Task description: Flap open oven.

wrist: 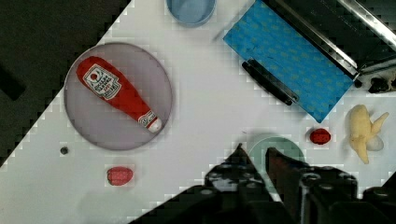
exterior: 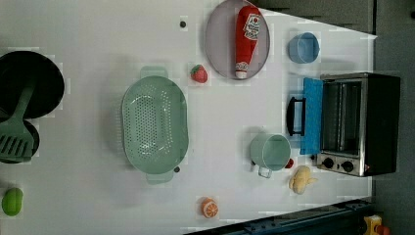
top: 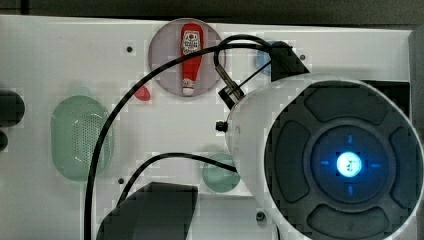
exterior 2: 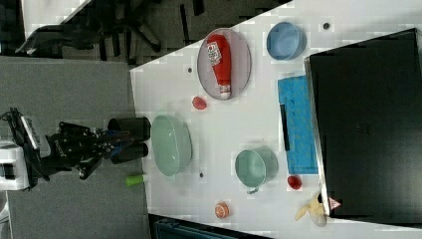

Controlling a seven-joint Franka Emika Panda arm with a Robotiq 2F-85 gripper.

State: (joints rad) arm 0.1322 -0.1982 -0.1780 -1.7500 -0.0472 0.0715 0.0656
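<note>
In the left view, the mug [exterior: 270, 152] sits left of the oven [exterior: 359, 124].

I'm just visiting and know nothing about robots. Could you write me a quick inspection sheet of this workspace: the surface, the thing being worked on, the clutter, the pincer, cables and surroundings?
Surface: white table, with small dark holes.
Job's things: oven, door flapped down flat, its black handle pointing away from the oven; the inside is on show.
Clutter: ketchup bottle lying on a grey plate; green colander; green cup; blue bowl; strawberry; orange half; a yellowish toy; a green spatula.
Pincer: the pincer, nearly closed, holding nothing, above the table.
Cables: black cables looping off the arm in the top view.
Surroundings: grey floor beside the table.
</note>
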